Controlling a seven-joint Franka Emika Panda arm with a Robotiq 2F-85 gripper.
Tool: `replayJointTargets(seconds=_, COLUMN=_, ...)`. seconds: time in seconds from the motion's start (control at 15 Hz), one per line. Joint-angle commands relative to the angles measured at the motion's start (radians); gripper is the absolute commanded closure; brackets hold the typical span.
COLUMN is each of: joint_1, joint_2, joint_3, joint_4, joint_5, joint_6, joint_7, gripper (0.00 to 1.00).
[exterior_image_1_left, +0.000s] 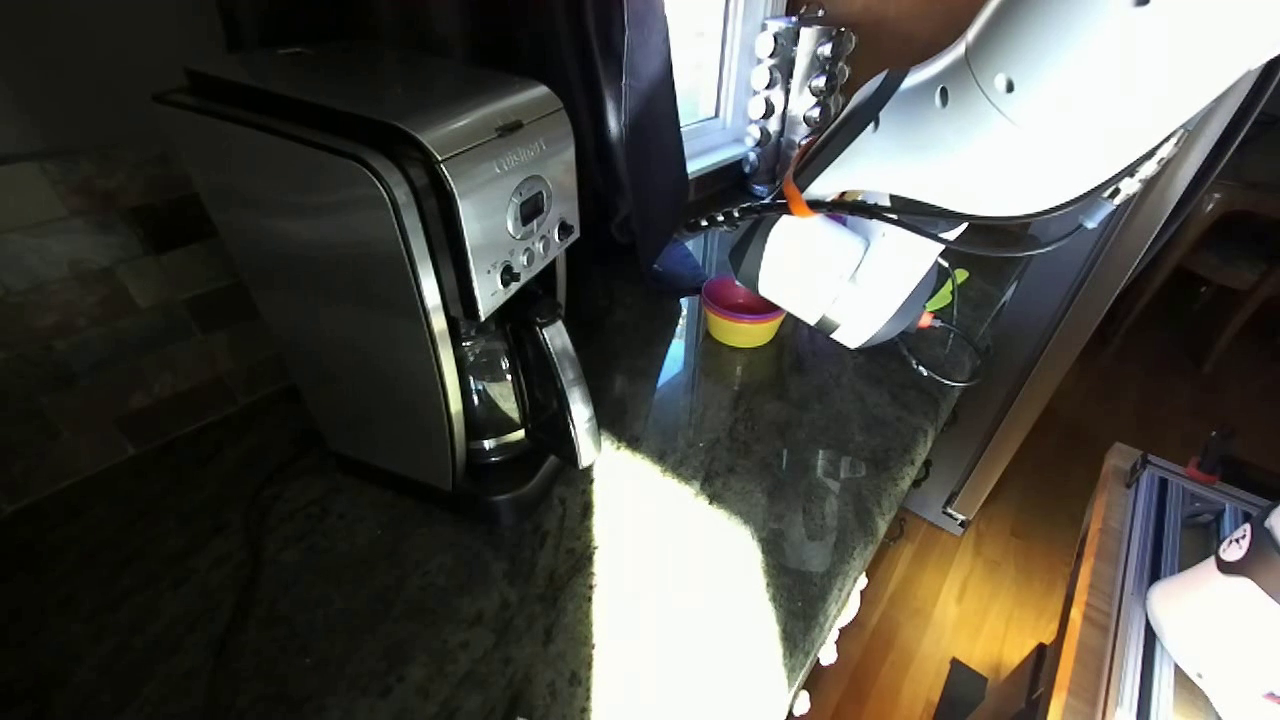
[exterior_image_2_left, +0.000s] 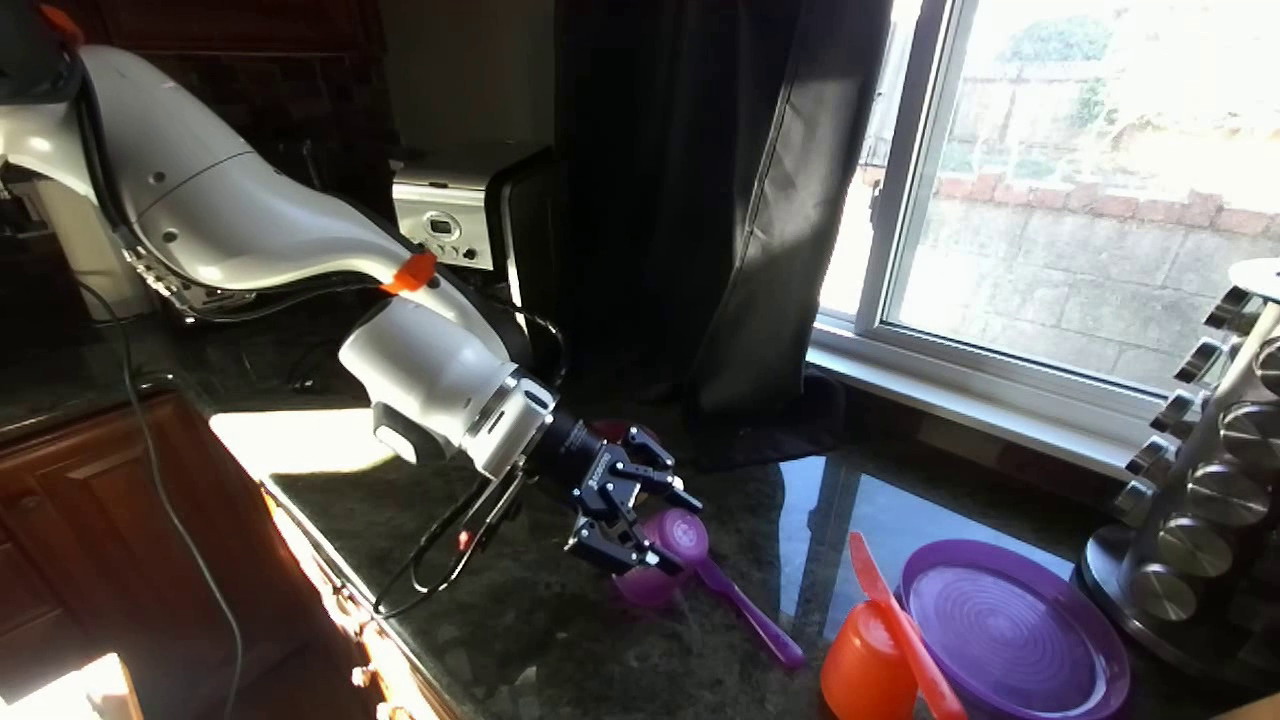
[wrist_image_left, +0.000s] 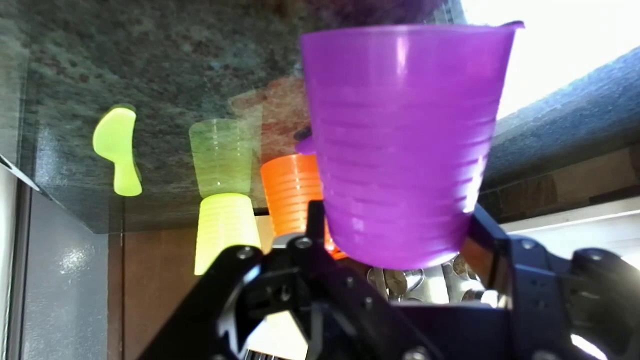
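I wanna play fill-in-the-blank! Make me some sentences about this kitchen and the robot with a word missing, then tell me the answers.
1. The gripper is letting go of a cup whose color is ____.
2. In the pile of stacked bowls, the bottom one is colored ____.
3. Beside the window hangs a long, dark ____.
4. The glass pot sits in the ____.

Missing words: purple; yellow; curtain; coffee maker.

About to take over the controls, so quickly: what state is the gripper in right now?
Gripper: opening around the purple cup, letting go of it near its base.
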Motion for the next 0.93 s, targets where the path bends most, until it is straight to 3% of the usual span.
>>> replayJointTargets(seconds=0.0, joint_1=0.015, joint_2=0.058, joint_3=0.018, joint_4=-0.046, joint_5=0.034, joint_6=0.011, joint_7=-0.05, gripper=0.04)
replayJointTargets(seconds=0.27, joint_1=0.018, joint_2=0.163, joint_3=-0.007, joint_4=-0.09, joint_5=0.041, joint_6=0.006, joint_7=-0.111, gripper=0.0)
replayJointTargets(seconds=0.53, joint_1=-0.011, joint_2=0.326, joint_3=-0.057, joint_4=-0.12, joint_5=0.058, joint_6=0.009, joint_7=-0.261, gripper=0.0)
replayJointTargets(seconds=0.87, joint_1=-0.129, joint_2=0.553, joint_3=-0.055, joint_4=-0.123, joint_5=0.132, joint_6=-0.002, joint_7=-0.557, gripper=0.0)
